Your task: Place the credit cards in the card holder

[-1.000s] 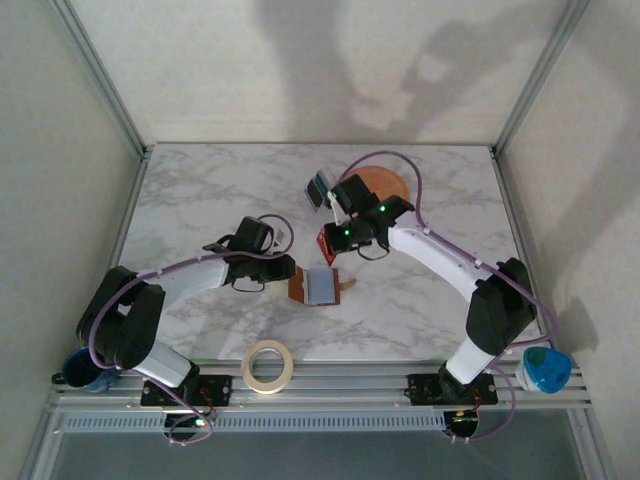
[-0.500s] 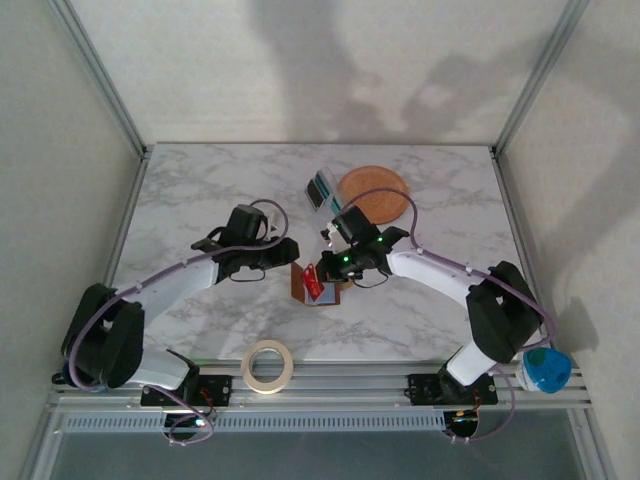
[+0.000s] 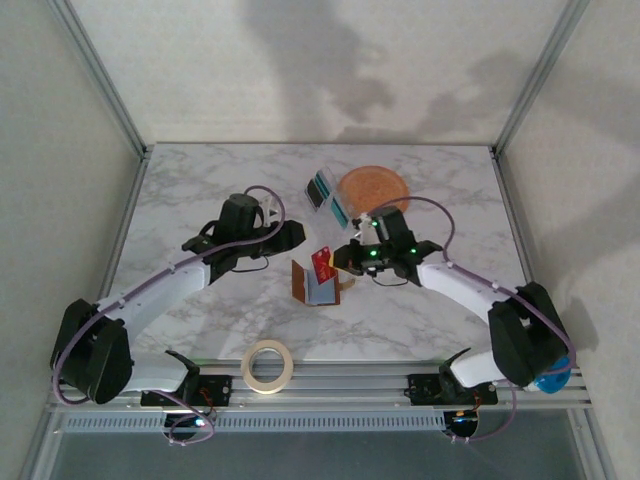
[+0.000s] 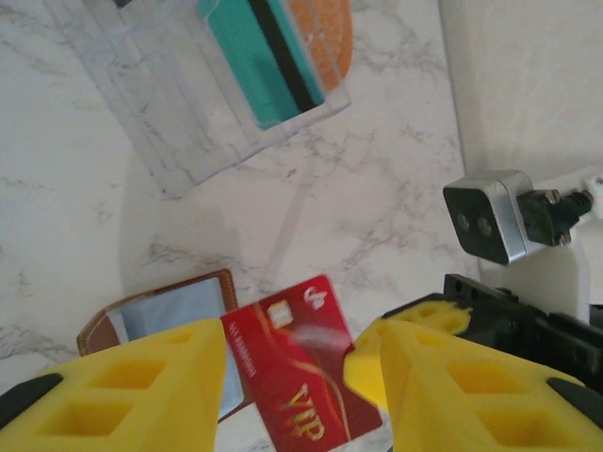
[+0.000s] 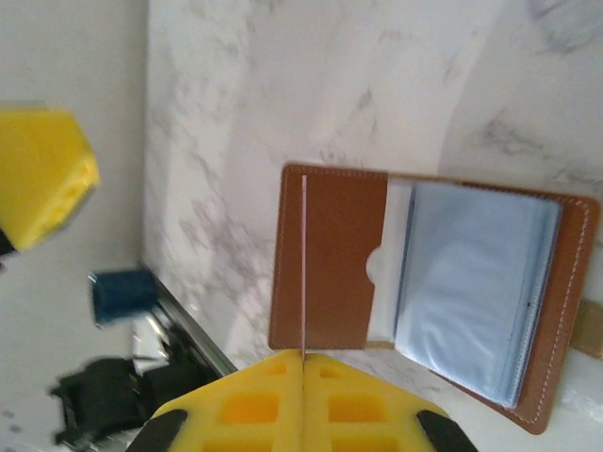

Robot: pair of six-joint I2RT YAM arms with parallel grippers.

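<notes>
While the right gripper (image 5: 303,363) pinched the red card (image 4: 301,377) on edge, the open wallet (image 5: 334,264) lay just below it, pocket mouth (image 5: 386,273) parallel to the card; the left gripper (image 3: 288,236) hung open.

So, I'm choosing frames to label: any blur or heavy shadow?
Top view: sharp, evenly lit, arm shadows on the back wall. Left wrist view: red card crisp, yellow fingers soft. Right wrist view: wallet sharp, left edge blurred.
</notes>
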